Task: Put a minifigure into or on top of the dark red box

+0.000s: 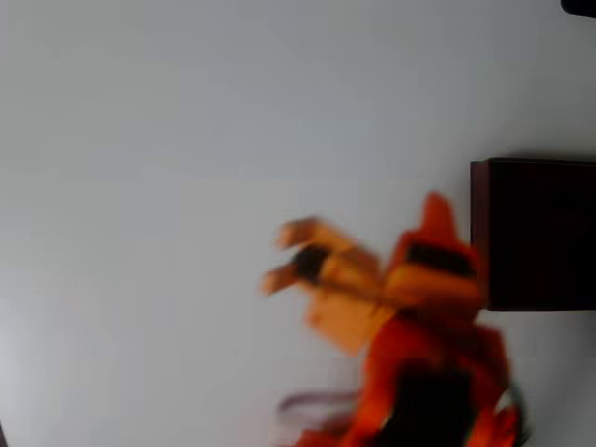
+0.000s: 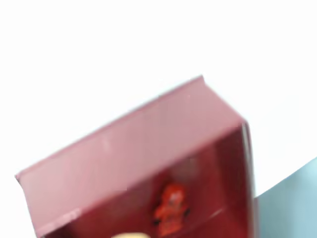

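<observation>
In the wrist view the minifigure (image 2: 171, 208) lies inside the dark red box (image 2: 148, 144), low in the frame near the bottom centre. In the overhead view the box (image 1: 535, 233) sits at the right edge on the table (image 1: 186, 140). Left of it, the blurred orange gripper (image 1: 277, 257) has its fingers spread apart and empty.

Overhead view evenly lit and soft throughout, plain pale grey-white table surface (image 1: 186, 140) free of glare, faintly brighter toward the left edge and lower left corner; heavy motion blur over the orange two-finger gripper (image 1: 277, 256) and arm, fingertips smeared, edges lost. Near-black interior of the large square dark maroon box (image 1: 540, 233) underexposed, no detail inside. Wrist view overexposed, background blown to white, box wall washed to pink, tiny bright red toy minifigure (image 2: 171, 208) blurred, features unreadable.
</observation>
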You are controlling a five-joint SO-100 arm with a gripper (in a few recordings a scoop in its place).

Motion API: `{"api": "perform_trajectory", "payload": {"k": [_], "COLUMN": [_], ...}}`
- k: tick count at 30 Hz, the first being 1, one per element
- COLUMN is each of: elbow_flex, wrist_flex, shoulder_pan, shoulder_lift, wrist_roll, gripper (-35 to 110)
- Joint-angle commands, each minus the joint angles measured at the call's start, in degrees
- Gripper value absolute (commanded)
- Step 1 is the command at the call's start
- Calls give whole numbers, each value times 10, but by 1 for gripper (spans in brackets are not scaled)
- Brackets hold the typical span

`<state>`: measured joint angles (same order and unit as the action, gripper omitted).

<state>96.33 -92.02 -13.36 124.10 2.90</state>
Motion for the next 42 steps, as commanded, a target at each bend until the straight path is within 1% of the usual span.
{"api": "perform_trajectory", "payload": {"k": [1,7,9,12,14,16,19,21,27,31,33,36,40,42], "elbow_flex": [87,214,259,325,366,408,478,483,506,538,555,594,645,664], "wrist_flex": [11,43,54,83,92,97,89,64,48,58,53,71,98,109], "shoulder_pan": [82,215,250,287,303,316,330,333,340,364,373,381,383,400], "shoulder_lift": [141,284,323,383,434,507,665,675,678,677,677,680,680,681], "wrist_roll": [-38,-99,-108,-110,-106,-110,-109,-108,-98,-118,-146,-106,-97,-69], "gripper": [24,21,14,6,4,3,4,3,1,0,0,0,0,0]}}
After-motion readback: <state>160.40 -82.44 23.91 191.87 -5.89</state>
